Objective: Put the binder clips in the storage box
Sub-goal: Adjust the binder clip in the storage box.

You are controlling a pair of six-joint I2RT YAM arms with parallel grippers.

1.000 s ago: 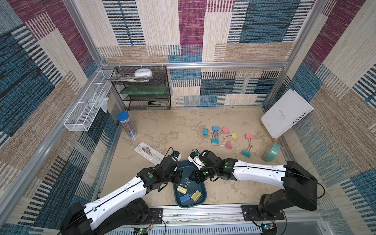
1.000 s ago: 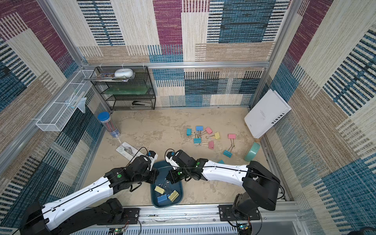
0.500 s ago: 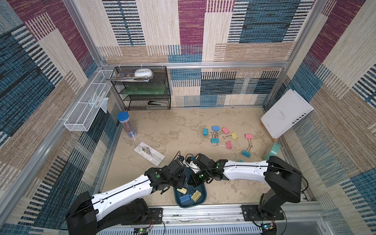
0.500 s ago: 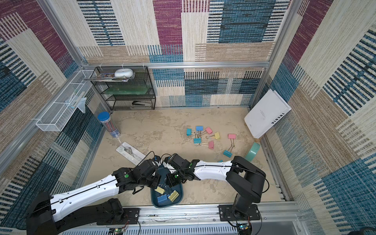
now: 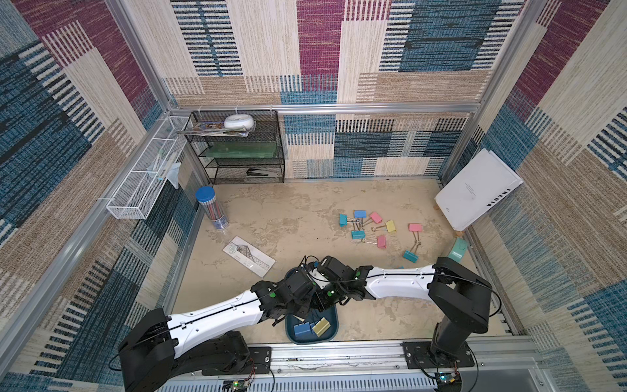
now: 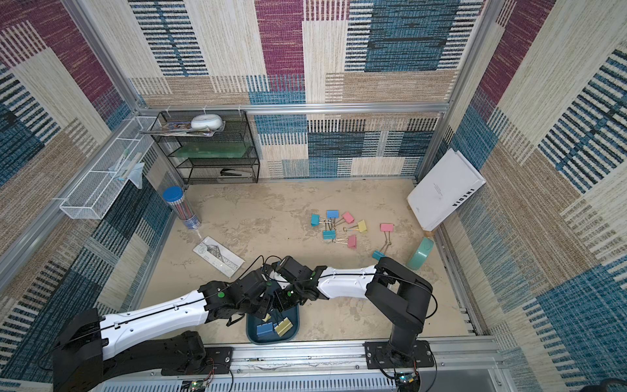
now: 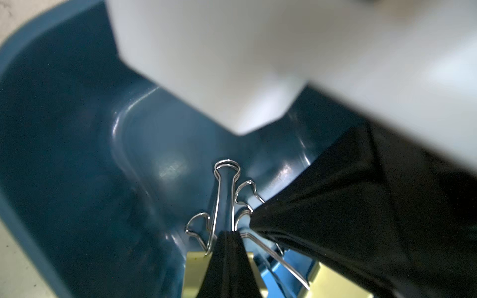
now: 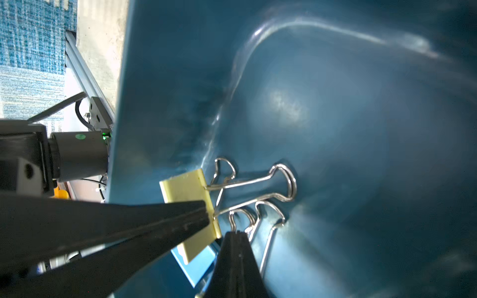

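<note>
Fingers (image 8: 227, 273) (shut) beside yellow clip (image 8: 185, 191)

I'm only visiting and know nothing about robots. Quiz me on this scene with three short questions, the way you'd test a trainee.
1. True or false: the left gripper and right gripper are both shut, tips over the dark teal-blue plastic storage box.
2. Which pastel, wire-handled binder clip shows inside it? A pink clip; B yellow clip; C orange clip.
3. Fill in: the loose binder clips on the beige table lie nearer the ____ arm's base.
Key: 1 true; 2 B; 3 right.
</note>
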